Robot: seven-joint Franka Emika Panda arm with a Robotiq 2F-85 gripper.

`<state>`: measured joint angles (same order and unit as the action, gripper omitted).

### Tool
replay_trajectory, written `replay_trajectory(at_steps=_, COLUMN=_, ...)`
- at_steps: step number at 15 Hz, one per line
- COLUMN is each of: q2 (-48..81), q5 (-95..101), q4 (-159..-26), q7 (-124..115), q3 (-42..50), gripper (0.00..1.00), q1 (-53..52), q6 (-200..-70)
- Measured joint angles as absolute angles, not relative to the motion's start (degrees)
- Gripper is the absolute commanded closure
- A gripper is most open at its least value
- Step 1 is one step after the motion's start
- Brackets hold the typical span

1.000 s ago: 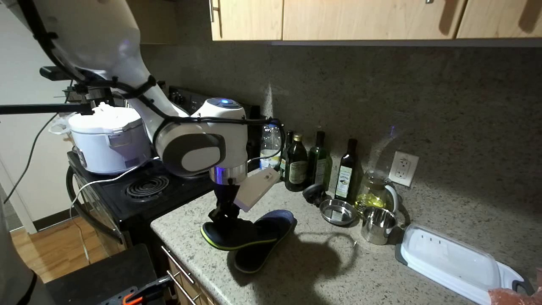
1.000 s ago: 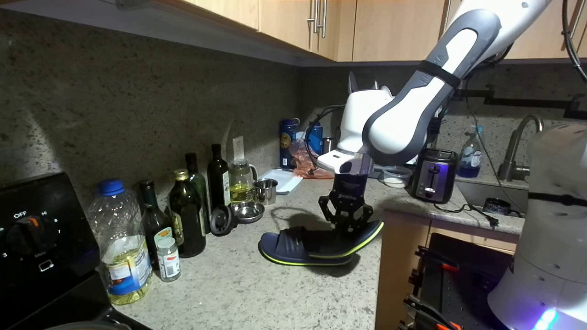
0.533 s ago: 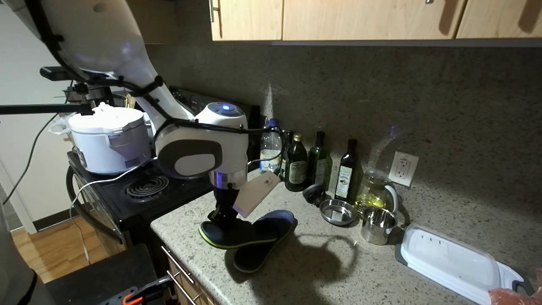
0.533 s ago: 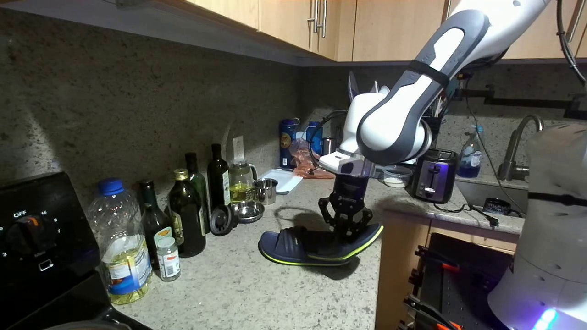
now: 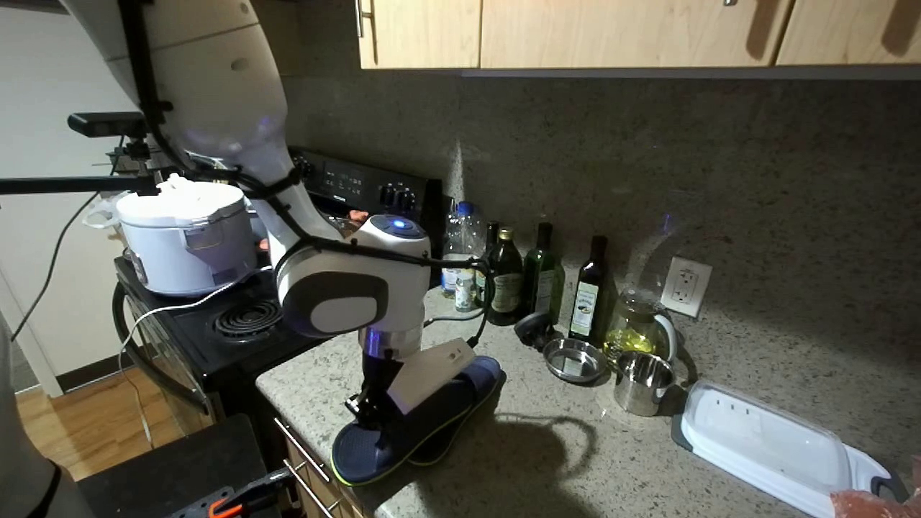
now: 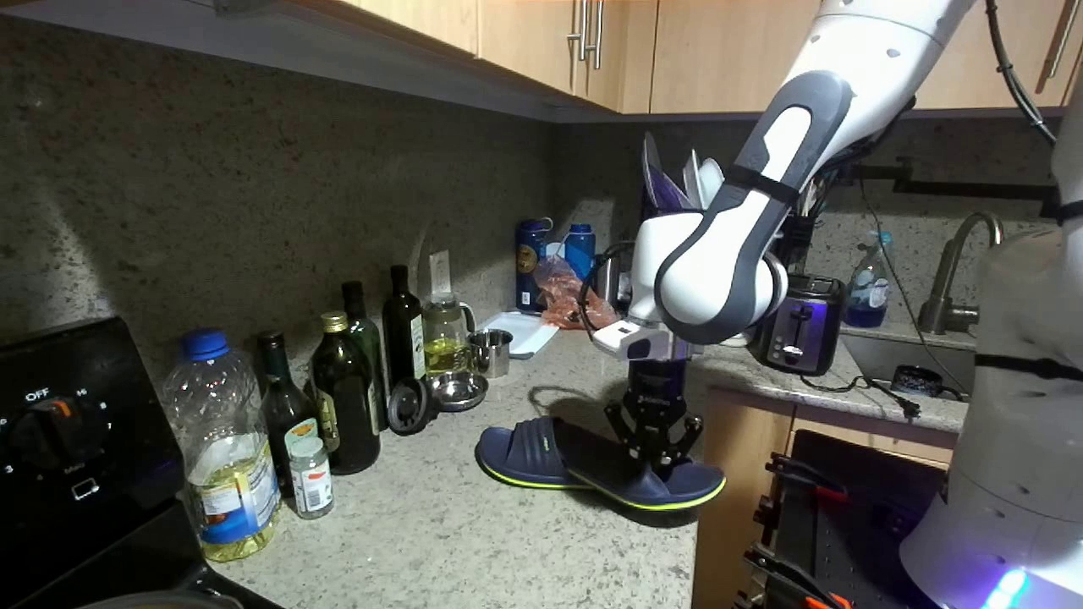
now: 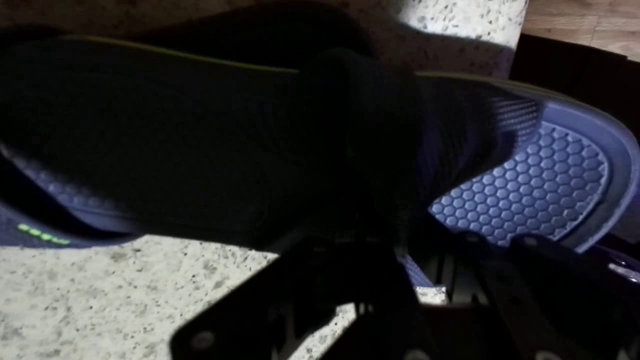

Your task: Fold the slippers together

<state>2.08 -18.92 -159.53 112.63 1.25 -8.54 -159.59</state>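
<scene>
Navy slippers (image 5: 435,414) stacked, lining-up still to do

Left to right: your lower slipper (image 6: 531,458) lies on the counter (image 6: 423,533); across it, angled and pointing the opposite way, rests the upper slipper (image 6: 609,463), toe (image 6: 699,484) seemingly past the counter's edge. Your gripper (image 6: 656,463) is clenched on the upper strap (image 6: 646,485). Stacking looks done; what seems left for you is lining up the two, perhaps tucking the upper one under the lower strap (image 6: 539,450) (too dark to tell if it already is), then letting go.

You can read "OFF" above the stove knob (image 6: 56,436); labels on the plastic bottle (image 6: 224,457) and glass bottles (image 6: 345,414) are too small, and the green lettering (image 7: 42,234) on the lower slipper is too blurred.
</scene>
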Motion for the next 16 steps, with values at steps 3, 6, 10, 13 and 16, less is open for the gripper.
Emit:
replay_trajectory(at_steps=3, q2=2.5, q5=-12.6, q4=-159.2, q7=104.7, q3=0.0, gripper=0.96, q1=-7.6, q6=-159.6)
replay_trajectory(at_steps=6, q2=2.6, q5=-2.6, q4=-158.8, q7=96.5, q3=-0.6, gripper=0.96, q1=-7.2, q6=-158.9)
replay_trajectory(at_steps=10, q2=2.0, q5=11.5, q4=-155.4, q7=92.2, q3=-0.7, gripper=0.96, q1=-7.0, q6=-150.7)
replay_trajectory(at_steps=13, q2=2.0, q5=16.6, q4=-151.5, q7=93.3, q3=-0.7, gripper=0.96, q1=-6.3, q6=-144.0)
replay_trajectory(at_steps=16, q2=2.3, q5=18.2, q4=-148.6, q7=95.9, q3=-1.0, gripper=0.96, q1=-6.2, q6=-139.7)
